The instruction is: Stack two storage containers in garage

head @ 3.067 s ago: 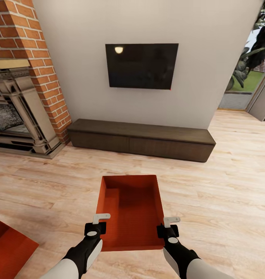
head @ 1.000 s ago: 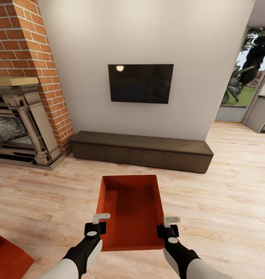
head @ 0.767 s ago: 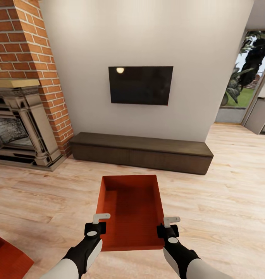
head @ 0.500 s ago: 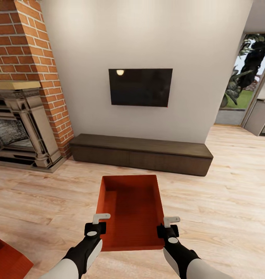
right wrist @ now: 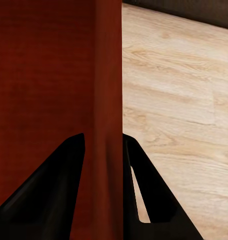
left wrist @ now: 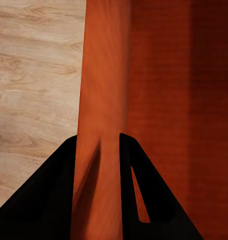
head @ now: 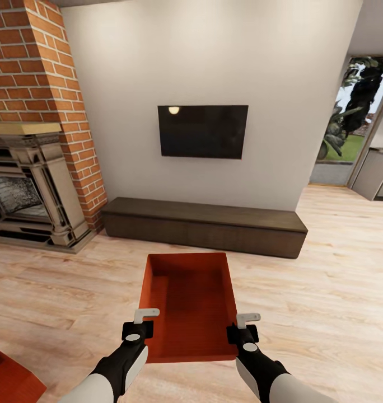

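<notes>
Both arms are out front in the living room, and an orange-red storage container rides between them at 6 o'clock in the head view, open top up, above the light wood-plank floor. The left claw pinches the container's left wall; in the left wrist view its dark fingers sit either side of that wall. The right claw clamps the right wall the same way. The second storage container lies on the planks at 8 o'clock. Ahead at 12 o'clock: the wall TV, the long dark cabinet beneath it, and the brick fireplace at 10.
</notes>
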### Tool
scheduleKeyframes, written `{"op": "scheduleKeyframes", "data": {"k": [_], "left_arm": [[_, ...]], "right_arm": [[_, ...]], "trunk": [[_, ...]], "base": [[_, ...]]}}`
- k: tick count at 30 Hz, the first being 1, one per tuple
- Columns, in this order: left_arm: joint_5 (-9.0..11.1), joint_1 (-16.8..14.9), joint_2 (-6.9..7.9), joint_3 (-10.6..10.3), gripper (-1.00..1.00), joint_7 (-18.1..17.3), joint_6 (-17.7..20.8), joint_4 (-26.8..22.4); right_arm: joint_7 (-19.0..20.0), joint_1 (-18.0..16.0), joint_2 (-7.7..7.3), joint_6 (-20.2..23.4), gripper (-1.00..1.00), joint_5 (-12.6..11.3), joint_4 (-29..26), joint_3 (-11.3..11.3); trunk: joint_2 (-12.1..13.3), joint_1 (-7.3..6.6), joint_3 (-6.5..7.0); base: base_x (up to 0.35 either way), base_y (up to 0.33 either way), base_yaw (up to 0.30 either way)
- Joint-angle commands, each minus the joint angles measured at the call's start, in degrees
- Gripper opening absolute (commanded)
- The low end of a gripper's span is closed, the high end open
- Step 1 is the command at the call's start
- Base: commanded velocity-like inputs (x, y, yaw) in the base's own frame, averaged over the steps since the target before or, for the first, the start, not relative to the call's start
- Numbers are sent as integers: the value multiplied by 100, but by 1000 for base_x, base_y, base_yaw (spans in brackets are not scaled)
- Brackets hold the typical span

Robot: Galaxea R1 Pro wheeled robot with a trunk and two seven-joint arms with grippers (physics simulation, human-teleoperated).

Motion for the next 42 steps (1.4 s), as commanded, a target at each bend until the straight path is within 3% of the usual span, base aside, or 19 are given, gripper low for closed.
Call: {"op": "scheduleKeyframes", "data": {"k": [1, 42], "left_arm": [[53, 0, 0, 9, -100, 41, 24, -7], [53, 0, 0, 9, -100, 41, 24, -7]], "right_arm": [[-10, -7, 43, -18, -100, -17, -8, -68], [-10, -7, 43, -19, -100, -17, -8, -68]], "trunk": [[-4, 0, 3], [-4, 0, 389]], "base": [[0, 0, 0], [0, 0, 0]]}}
